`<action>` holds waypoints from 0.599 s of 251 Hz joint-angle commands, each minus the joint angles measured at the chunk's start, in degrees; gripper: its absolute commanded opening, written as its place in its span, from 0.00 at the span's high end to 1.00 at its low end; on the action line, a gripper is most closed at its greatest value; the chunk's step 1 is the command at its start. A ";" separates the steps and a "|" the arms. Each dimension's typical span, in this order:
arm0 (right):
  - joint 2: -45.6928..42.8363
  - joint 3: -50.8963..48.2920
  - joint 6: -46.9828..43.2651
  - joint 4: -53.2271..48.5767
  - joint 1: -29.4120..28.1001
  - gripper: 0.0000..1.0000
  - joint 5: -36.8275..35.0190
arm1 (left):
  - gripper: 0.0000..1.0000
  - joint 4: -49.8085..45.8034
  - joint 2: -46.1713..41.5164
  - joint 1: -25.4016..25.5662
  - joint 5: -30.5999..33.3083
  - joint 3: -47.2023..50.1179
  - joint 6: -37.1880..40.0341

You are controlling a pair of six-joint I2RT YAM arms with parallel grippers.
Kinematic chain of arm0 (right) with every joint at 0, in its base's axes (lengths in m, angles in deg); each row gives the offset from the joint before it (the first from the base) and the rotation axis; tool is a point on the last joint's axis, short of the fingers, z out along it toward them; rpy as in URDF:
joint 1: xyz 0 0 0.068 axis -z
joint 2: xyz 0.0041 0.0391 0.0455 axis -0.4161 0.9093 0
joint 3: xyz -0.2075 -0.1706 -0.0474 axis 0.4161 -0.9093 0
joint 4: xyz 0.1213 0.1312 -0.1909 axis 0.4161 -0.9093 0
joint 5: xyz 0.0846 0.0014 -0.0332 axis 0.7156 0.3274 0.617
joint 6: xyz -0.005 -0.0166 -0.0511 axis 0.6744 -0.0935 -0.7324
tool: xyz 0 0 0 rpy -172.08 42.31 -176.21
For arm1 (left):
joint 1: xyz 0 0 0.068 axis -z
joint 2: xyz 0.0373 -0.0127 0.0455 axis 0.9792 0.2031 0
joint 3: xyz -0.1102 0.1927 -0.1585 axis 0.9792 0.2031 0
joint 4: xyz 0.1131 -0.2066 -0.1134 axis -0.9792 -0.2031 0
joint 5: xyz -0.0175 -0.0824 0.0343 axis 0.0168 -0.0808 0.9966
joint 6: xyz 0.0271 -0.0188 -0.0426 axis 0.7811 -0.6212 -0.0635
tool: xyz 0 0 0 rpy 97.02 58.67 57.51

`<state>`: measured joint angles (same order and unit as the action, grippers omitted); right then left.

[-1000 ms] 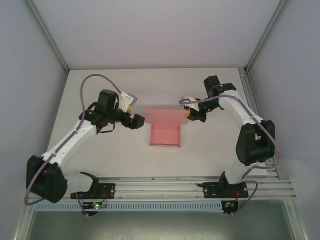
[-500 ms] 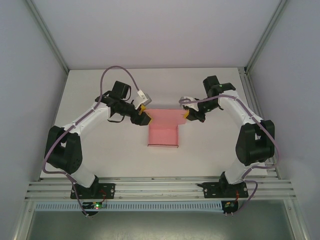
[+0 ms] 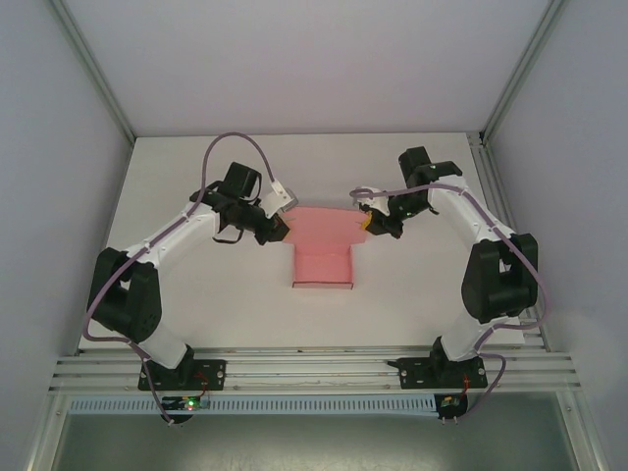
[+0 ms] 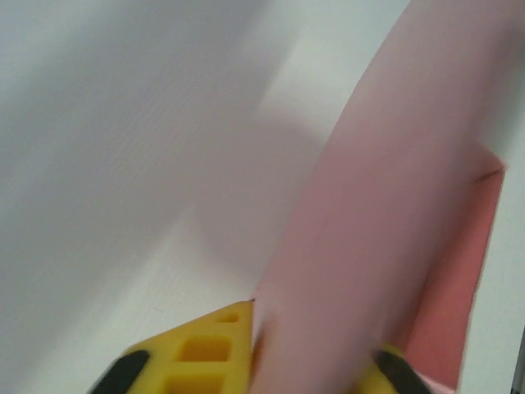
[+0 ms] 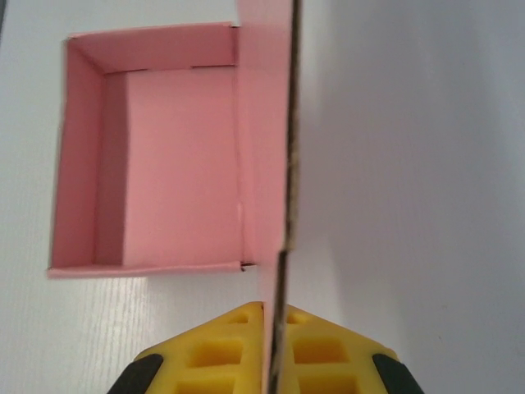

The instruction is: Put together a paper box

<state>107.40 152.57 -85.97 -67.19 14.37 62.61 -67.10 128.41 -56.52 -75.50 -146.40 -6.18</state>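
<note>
Two closed grippers pinch the paper box (image 3: 324, 257): left gripper (image 3: 278, 228) at 9 o'clock, right gripper (image 3: 365, 224) at 3 o'clock.

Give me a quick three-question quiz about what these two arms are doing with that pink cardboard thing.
1. True or false: the left gripper is shut on a flap of the paper box.
2. Pick one: the pads of the right gripper are A) yellow, B) green, C) blue.
3. Fill the gap: the box's tray part rests on the white ___.

Key: 1 true. 2 A; a thin edge of pink card is pinched between them. 3 table.
</note>
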 commanded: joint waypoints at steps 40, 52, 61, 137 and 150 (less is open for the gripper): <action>-3.75 -4.51 27.57 21.09 -2.10 1.00 -12.61 | 1.00 8.24 2.21 7.54 18.33 -4.25 -13.95; -5.10 -6.35 37.20 27.70 -3.57 1.00 -19.13 | 1.00 9.99 3.10 9.21 22.87 -5.50 -18.24; -5.93 -7.47 46.31 32.57 -4.67 1.00 -25.04 | 1.00 12.28 3.72 10.59 28.52 -6.16 -22.65; -9.53 -15.28 79.93 49.16 -18.61 1.00 -54.63 | 1.00 15.61 16.41 18.88 61.51 -20.69 -44.97; -9.41 -16.90 83.74 51.76 -19.45 1.00 -56.73 | 1.00 15.85 18.01 18.93 60.85 -22.16 -48.13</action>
<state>98.09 138.56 -19.59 -27.81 -1.19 13.33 -57.44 142.87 -41.03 -21.12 -163.14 -42.38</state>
